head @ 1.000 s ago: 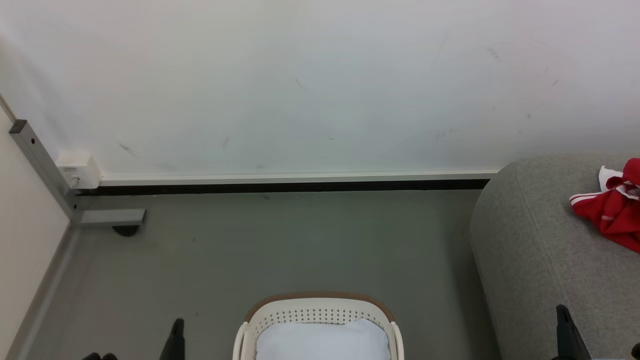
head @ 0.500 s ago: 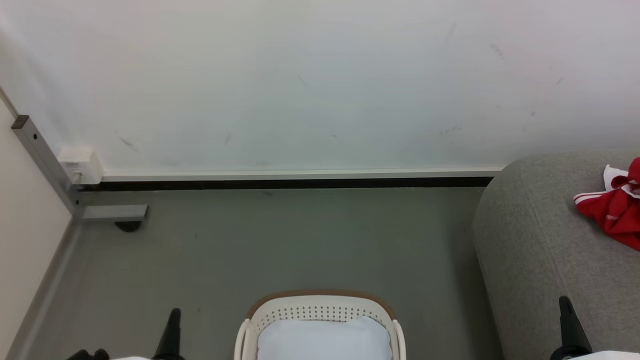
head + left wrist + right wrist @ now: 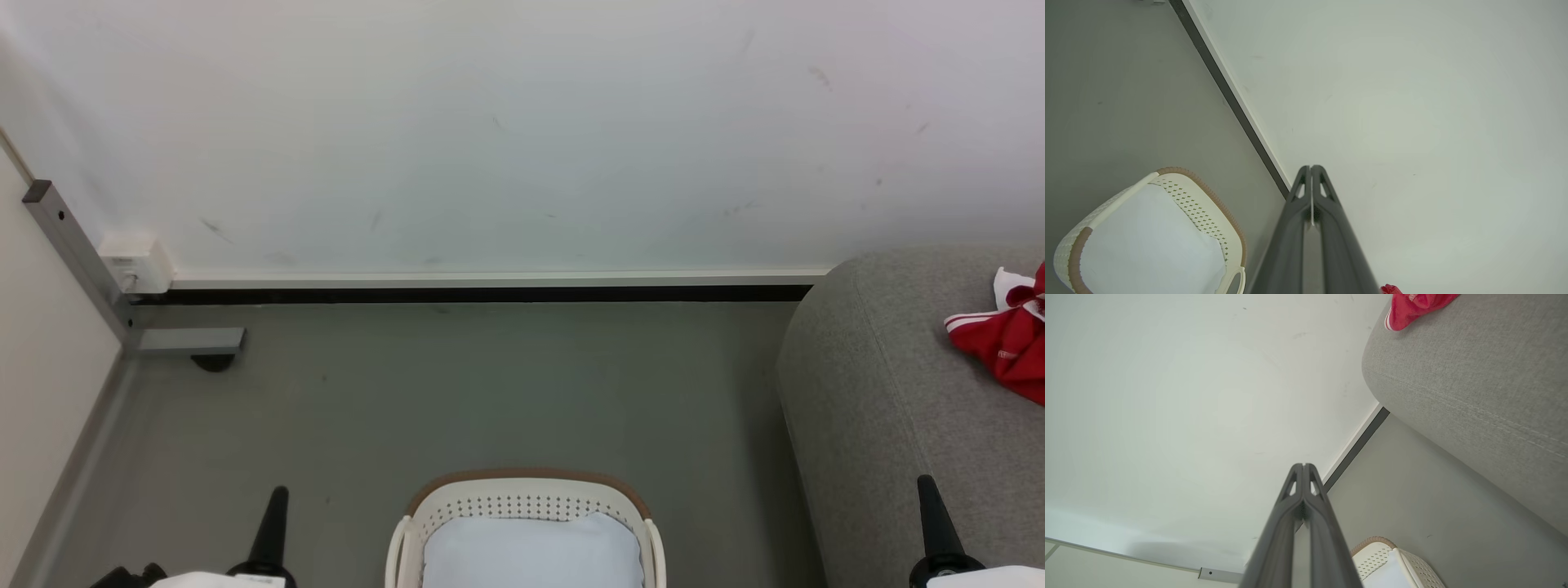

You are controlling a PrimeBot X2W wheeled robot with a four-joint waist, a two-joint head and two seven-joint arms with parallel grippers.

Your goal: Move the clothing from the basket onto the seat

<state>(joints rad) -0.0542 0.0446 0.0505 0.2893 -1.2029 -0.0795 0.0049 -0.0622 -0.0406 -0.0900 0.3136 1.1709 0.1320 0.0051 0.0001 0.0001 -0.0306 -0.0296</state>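
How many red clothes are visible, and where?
1: a red bundle lies on the sofa, cut off by the head view's right edge; it may hold more pieces. The basket shows no red, though part of it is out of view.

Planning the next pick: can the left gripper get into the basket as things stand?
Probably yes: the left gripper stands beside the basket with nothing between them, but its jaws are shut.

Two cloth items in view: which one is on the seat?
The red clothing, lying on the grey seat at right; the pale one sits in the basket.
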